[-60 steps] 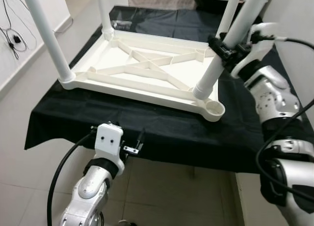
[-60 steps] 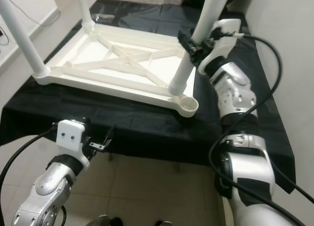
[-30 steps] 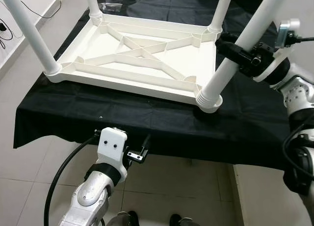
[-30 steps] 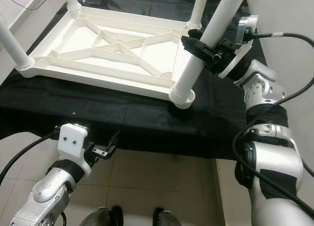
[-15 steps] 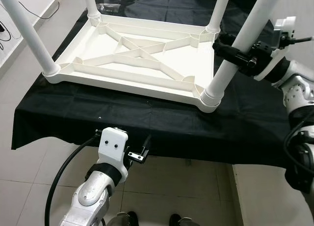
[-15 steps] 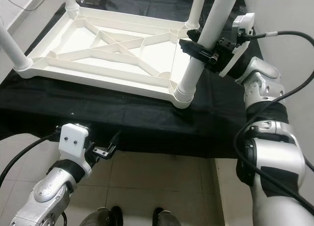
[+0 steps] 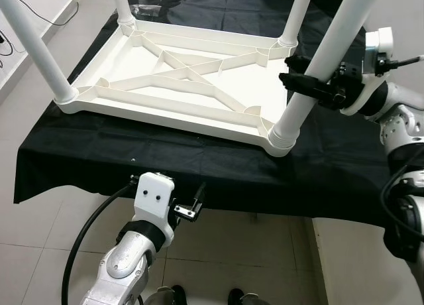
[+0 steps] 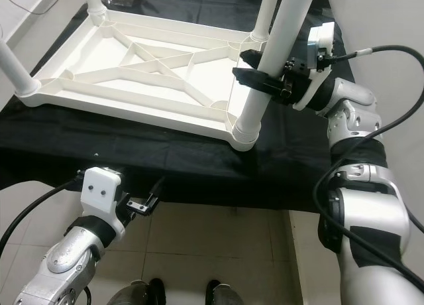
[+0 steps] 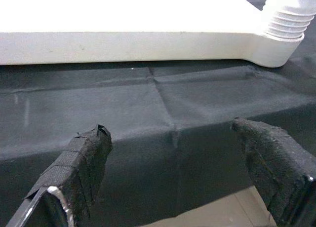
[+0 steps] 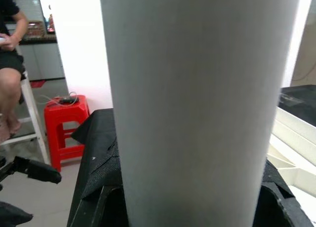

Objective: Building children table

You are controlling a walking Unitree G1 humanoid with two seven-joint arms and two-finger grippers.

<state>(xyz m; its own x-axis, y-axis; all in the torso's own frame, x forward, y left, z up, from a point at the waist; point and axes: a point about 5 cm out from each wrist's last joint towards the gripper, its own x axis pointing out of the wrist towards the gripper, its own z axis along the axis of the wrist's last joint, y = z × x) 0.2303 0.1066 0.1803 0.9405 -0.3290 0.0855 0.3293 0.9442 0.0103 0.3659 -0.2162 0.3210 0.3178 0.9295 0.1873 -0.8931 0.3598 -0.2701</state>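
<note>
Gripping the fourth white leg (image 7: pixel 311 86), the right gripper (image 7: pixel 310 85) has its fingers clamped around the tube, whose threaded foot sits in the near corner socket of the upturned tabletop (image 7: pixel 179 86) on the black cloth (image 7: pixel 119 166). Tilted as it looks, it could cross-thread or pop out. The left gripper (image 9: pixel 177 172) hangs open below the edge.

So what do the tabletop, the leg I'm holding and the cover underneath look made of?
Tabletop: likely moulded plastic, white, ribbed underside. Leg in the right gripper: the same smooth white plastic, threaded end. Cover: black fabric, matte, creased.
</note>
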